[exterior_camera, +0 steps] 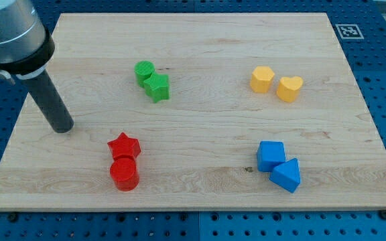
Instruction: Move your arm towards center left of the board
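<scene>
Resting my tip (63, 126) at board (200, 47) centre-left, touching nothing, w/ red star (124, 144) near. Stiff rod, no fingers; keeping still, nothing to grasp.

No readable text; only a fiducial marker (348, 31) beside the board (200, 191).

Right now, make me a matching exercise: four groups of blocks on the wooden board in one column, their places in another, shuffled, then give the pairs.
Column one:
1. green cylinder and green star
2. two yellow blocks
3. red star and red cylinder
4. two blue blocks

Column two:
A. view's bottom right
B. upper right
C. upper middle-left
D. lower left, nearest my tip

Pairs: 1-C, 2-B, 3-D, 4-A
</scene>
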